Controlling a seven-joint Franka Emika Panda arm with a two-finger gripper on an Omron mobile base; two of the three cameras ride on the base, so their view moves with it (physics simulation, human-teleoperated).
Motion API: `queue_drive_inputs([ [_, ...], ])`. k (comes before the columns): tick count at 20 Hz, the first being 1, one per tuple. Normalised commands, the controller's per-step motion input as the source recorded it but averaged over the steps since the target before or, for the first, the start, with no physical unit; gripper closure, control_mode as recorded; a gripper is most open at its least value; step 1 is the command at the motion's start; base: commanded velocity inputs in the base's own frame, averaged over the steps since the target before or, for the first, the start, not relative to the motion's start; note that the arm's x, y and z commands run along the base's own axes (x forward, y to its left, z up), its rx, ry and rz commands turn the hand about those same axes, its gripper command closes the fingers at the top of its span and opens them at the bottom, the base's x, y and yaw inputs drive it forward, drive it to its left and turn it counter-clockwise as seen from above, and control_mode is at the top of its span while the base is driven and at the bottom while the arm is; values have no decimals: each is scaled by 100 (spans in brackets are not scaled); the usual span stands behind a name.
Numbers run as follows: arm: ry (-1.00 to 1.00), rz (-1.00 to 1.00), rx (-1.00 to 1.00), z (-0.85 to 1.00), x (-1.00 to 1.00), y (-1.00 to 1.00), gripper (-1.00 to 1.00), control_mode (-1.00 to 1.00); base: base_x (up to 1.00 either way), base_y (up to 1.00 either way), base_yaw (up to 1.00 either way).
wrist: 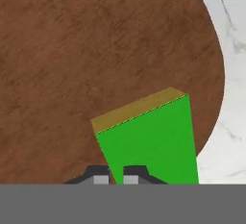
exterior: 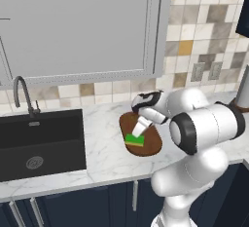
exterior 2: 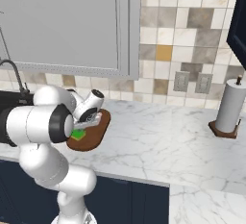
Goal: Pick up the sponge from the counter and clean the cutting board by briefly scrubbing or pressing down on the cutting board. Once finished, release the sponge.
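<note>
Marble counter (exterior: 102,158), cutting board (exterior: 151,145) beside sink (exterior: 39,143); gripper (wrist: 116,177) pinching sponge (wrist: 151,139), held low over board for scrubbing.

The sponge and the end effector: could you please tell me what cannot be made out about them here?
- Sponge: near end cut off by the hand view's bottom edge; partly hidden behind the arm in the right base view.
- End effector: only tips visible, so its grip is unclear.
- Cutting board: far end covered by the wrist in the left base view.
</note>
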Motion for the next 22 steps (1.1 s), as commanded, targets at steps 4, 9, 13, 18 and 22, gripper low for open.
queue_drive_inputs([
  [4, 10, 0, 0, -15, -56, 17, 100, -100, 0, 0, 0],
  [9, 12, 0, 0, -17, -54, 16, 100, -100, 0, 0, 0],
  [13, 13, 0, 0, -19, -53, 17, 100, -100, 0, 0, 0],
  [18, 13, 0, 0, -17, -53, 17, 100, -100, 0, 0, 0],
  [22, 13, 0, 0, -16, -54, 23, 100, -100, 0, 0, 0],
])
